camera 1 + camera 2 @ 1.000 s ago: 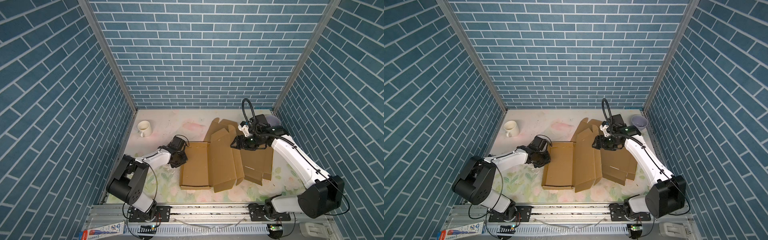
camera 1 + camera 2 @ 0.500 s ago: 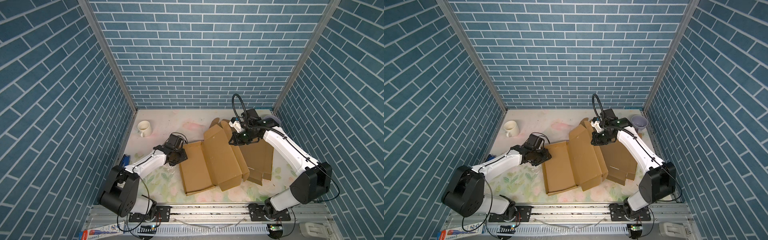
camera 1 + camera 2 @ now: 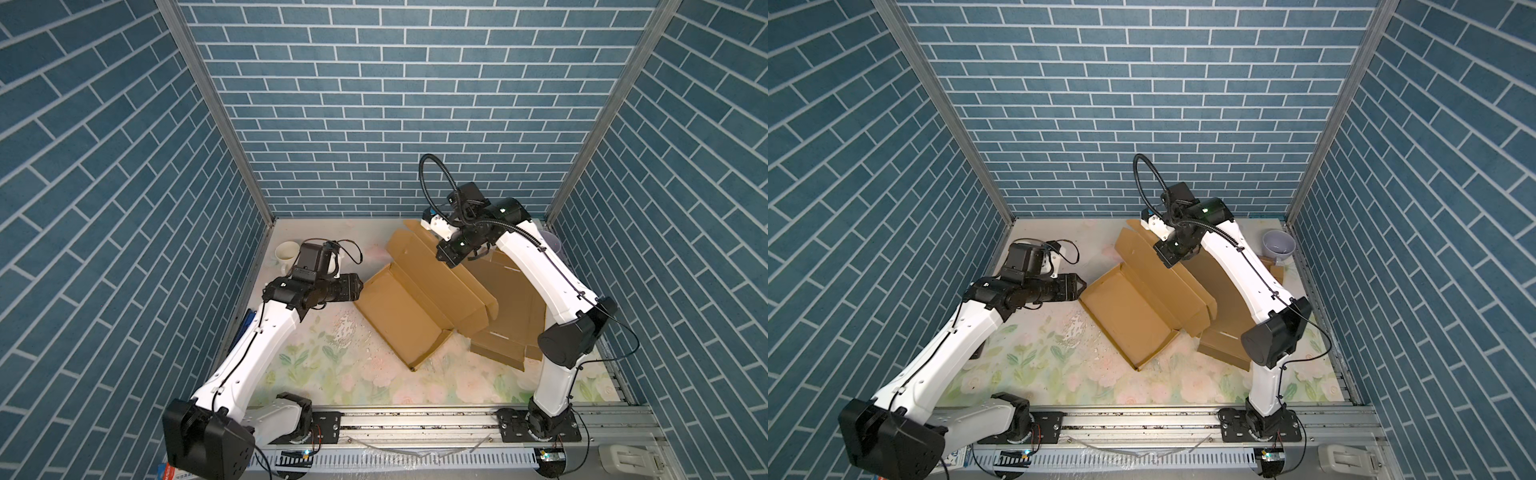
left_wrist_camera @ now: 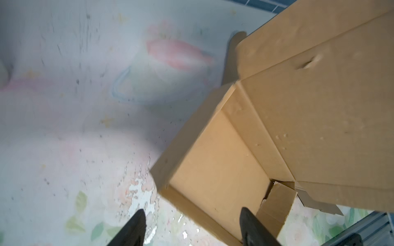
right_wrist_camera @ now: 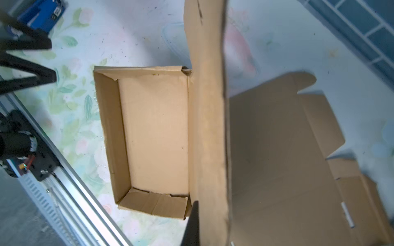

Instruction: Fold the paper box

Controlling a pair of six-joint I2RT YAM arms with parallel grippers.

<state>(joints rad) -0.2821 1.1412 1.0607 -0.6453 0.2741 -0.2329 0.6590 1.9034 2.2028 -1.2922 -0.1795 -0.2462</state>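
The paper box [image 3: 399,316] is brown cardboard, and its shallow tray [image 5: 155,132] lies turned at an angle on the floral mat. Its long lid [image 3: 440,270] stands raised along the tray's far side. My right gripper [image 3: 451,259] is shut on the lid's [image 5: 206,127] upper edge. Only one black finger [image 5: 195,215] shows, and the other is hidden behind the cardboard. My left gripper [image 3: 359,286] is open at the tray's left corner, with nothing gripped. In the left wrist view its fingertips [image 4: 140,213] straddle the tray's near wall [image 4: 191,204].
A flat, unfolded cardboard sheet [image 3: 511,307] lies under and to the right of the box. A white mug [image 3: 286,251] stands at the back left and a lavender cup [image 3: 1278,246] at the back right. A blue packet [image 5: 42,15] lies by the left wall.
My right gripper shut on the lid and raised it, and the box swung round with its near corner toward the front rail. My left gripper opened and rose off the box's left edge.
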